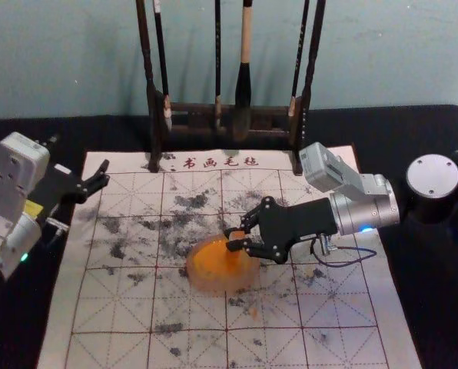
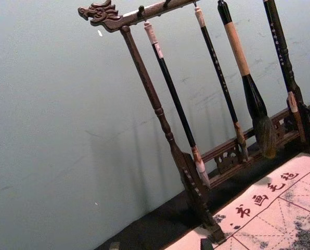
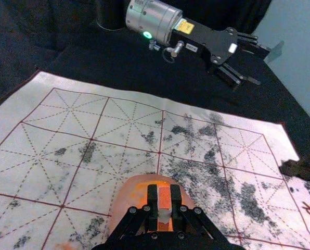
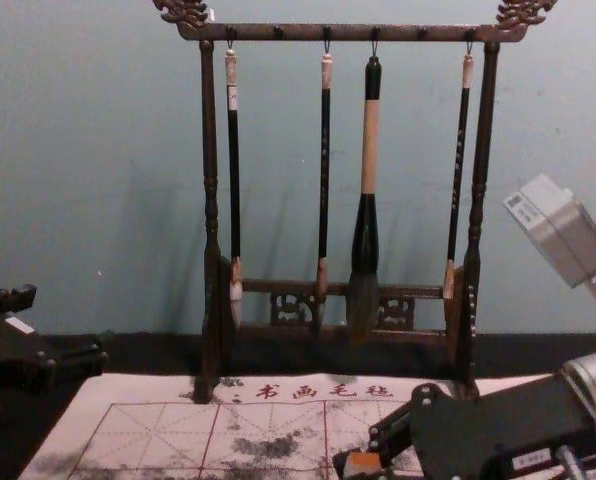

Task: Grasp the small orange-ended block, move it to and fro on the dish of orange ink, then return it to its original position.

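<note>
In the head view, you have one right gripper (image 1: 232, 239), reaching in over the mat's middle, with its two fingers closed on the single small block (image 1: 234, 237); that block is at the one dish (image 1: 207, 284) of orange ink (image 1: 213, 260), though you cannot tell from here whether its lower end touches the ink. Your one left gripper (image 1: 105, 173) is parked beside the mat's left edge, its two fingers spread wide. The mat (image 1: 343, 285) lies on the desk (image 1: 367, 124), with four printed characters (image 1: 220, 162) near its far edge and one rack (image 1: 311, 69) behind, where four brushes (image 1: 244, 46) hang. In the left wrist view, you see the rack's one carved dragon head (image 2: 102, 13), the four brushes, and two fingertips (image 2: 206, 244) of the left gripper, well apart. In the right wrist view, the right gripper (image 3: 164, 195) pinches the block between two fingers, its orange part and its pale part both visible, over the one dish. In the chest view, you see two carved ends on the rack, two upright posts (image 4: 210, 150), four hanging brushes, and one orange patch of the block between the right gripper's fingers, in front of the rack
</note>
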### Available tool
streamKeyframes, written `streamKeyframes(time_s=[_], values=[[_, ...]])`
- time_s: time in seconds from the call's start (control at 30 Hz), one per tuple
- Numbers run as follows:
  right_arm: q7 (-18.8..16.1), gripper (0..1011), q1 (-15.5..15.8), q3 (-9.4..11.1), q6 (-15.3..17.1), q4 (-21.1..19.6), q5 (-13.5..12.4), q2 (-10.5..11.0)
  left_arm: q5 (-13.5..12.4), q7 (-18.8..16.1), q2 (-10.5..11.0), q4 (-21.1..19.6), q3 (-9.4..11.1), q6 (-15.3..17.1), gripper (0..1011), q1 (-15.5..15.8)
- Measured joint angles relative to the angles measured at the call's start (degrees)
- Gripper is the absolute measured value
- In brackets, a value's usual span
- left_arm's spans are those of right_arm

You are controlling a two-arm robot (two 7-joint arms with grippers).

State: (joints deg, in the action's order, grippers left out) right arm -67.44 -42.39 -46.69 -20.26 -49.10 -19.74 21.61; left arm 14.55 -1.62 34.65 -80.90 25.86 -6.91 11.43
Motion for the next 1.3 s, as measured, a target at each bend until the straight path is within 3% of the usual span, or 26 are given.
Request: streamKeyframes(time_s=[0.63, 1.3], values=[[-1.6, 134, 0.7, -1.4, 0.3, -2.2, -1.2, 0.6, 0.0, 0.0, 0.0, 0.0, 0.0, 0.0, 1001, 0.0], [-2.3, 134, -1.3, -2.5, -1.9, 2.2, -1.4, -3.1, 0.0, 0.0, 0.0, 0.0, 0.0, 0.0, 1001, 0.0]])
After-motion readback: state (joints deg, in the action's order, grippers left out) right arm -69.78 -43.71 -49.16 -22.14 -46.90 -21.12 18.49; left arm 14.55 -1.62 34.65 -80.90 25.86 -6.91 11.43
